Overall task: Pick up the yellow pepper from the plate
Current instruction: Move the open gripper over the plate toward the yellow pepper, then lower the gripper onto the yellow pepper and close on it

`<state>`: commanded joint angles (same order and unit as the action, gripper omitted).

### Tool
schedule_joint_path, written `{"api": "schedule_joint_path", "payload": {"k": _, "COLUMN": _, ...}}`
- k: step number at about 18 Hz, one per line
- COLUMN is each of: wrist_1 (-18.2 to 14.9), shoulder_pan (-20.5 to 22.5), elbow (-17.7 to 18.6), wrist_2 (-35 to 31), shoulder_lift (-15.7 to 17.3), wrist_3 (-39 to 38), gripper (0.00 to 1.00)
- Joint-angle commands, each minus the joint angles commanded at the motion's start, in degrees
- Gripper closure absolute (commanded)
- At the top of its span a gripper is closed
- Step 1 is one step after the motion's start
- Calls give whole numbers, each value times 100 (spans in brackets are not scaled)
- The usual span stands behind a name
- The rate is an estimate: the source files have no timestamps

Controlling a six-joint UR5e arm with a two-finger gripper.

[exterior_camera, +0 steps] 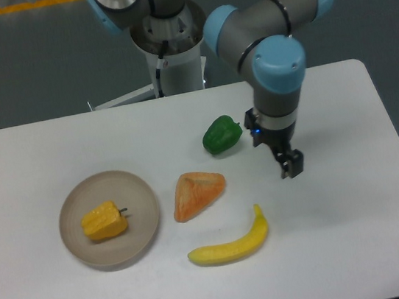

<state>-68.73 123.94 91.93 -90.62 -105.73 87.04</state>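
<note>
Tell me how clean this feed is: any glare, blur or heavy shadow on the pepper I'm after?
Fixed camera: light is even and soft; the yellow pepper on the plate is sharp, with no glare. The white table is bright, not blown out. The gripper looks slightly soft, its jaws too dark to read.

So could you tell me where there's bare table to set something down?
Bare: the front left corner below the plate, the right side beyond the gripper, and the back left strip. Crowded: the middle, with green pepper, wedge and banana.

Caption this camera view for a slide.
UR5e gripper hovers right of the orange wedge; yellow pepper waits on the plate.
</note>
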Motion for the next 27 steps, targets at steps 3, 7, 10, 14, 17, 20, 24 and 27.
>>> {"api": "schedule_joint_path", "payload": {"k": 3, "wrist_1": 0, "shoulder_pan": -326, "elbow": -35, "wrist_2": 0, "shoulder_lift": 0, "wrist_3": -309, "gripper": 0}}
{"api": "schedule_joint_path", "payload": {"k": 7, "wrist_1": 0, "shoulder_pan": -748, "elbow": 18, "wrist_2": -9, "shoulder_lift": 0, "wrist_3": -670, "gripper": 0}}
{"api": "schedule_joint_path", "payload": {"k": 10, "wrist_1": 0, "shoulder_pan": -1090, "elbow": 44, "wrist_2": -9, "shoulder_lift": -26, "wrist_3": -872, "gripper": 0}}
{"api": "schedule_joint_path", "payload": {"k": 14, "wrist_1": 44, "shoulder_pan": -1513, "elbow": 44, "wrist_2": -18, "shoulder_lift": -166, "wrist_3": -1259, "gripper": 0}}
{"api": "schedule_joint_path", "payload": {"k": 17, "wrist_1": 316, "shoulder_pan": -1785, "elbow": 44, "wrist_2": -18, "shoulder_lift": -421, "wrist_3": -1531, "gripper": 0}}
{"api": "schedule_joint_path", "payload": {"k": 20, "wrist_1": 325, "shoulder_pan": -2049, "elbow": 44, "wrist_2": -18, "shoulder_lift": -544, "wrist_3": -1794, "gripper": 0}}
{"api": "schedule_joint_path", "payload": {"k": 24, "wrist_1": 334, "shoulder_pan": -2357, "elbow": 35, "wrist_2": -18, "shoulder_lift": -711, "wrist_3": -2305, "gripper": 0}}
{"api": "schedule_joint_path", "payload": {"k": 27, "wrist_1": 465, "shoulder_pan": -2585, "elbow": -26, "wrist_2": -9, "shoulder_lift": -852, "wrist_3": -2646, "gripper": 0}}
